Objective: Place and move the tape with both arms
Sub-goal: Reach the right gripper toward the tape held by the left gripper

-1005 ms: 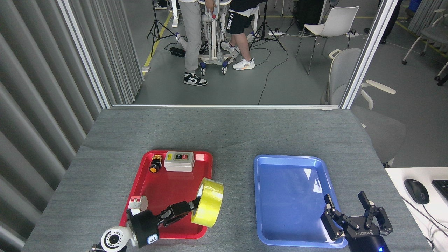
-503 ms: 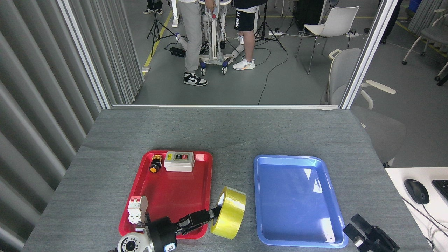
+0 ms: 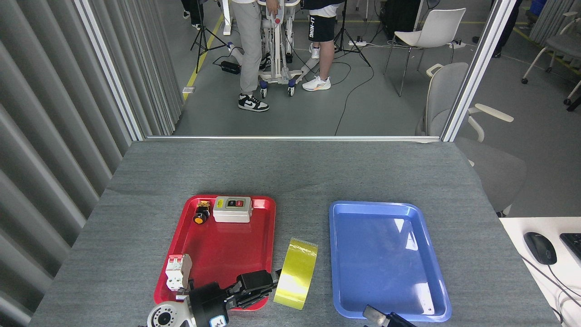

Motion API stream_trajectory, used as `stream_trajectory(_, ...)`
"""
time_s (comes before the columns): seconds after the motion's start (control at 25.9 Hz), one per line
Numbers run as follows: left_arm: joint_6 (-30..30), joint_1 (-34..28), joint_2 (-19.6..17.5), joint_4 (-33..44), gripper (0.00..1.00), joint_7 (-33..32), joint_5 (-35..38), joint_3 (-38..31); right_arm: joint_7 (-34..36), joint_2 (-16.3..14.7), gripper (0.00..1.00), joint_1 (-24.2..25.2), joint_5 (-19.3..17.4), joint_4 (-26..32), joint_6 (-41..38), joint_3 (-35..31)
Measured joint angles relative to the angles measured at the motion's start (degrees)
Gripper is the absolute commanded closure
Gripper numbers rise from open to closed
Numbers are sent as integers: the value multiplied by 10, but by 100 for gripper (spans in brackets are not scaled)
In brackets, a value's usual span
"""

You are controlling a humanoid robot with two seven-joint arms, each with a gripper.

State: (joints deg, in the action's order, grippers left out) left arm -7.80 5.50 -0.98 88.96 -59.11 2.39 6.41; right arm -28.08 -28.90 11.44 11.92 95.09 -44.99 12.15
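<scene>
The tape [image 3: 296, 274] is held on edge above the grey counter [image 3: 290, 172], in the gap between the red tray [image 3: 227, 247] and the blue tray [image 3: 386, 254]. The left fingers [image 3: 263, 285] sit just left of the roll, clamped on its near rim. Behind them on the red tray are a breaker [image 3: 178, 272], a switch box [image 3: 232, 209] and a push button [image 3: 201, 213]. The right fingers [image 3: 386, 318] barely show at the bottom edge; whether they are apart or together, I cannot tell.
</scene>
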Motion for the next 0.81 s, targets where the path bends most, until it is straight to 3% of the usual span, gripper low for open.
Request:
stream_trajectory(0.08, 0, -1, 0, 1, 90, -1, -5, 0, -40, 41, 0, -4, 3, 0, 0, -1)
stream_trajectory(0.23, 0, -2, 0, 0, 90, -2, -9, 0, -68, 76, 0, -22, 18, 6, 0, -3)
stream_trajectory(0.66, -2, -2, 1, 0, 90, 2, -6, -4, -75, 93, 2, -82, 30, 16, 0, -2)
stream_trajectory(0.81, -3, -1, 1, 0, 90, 2, -5, -12, -73, 106, 4, -103, 49, 16, 0, 2)
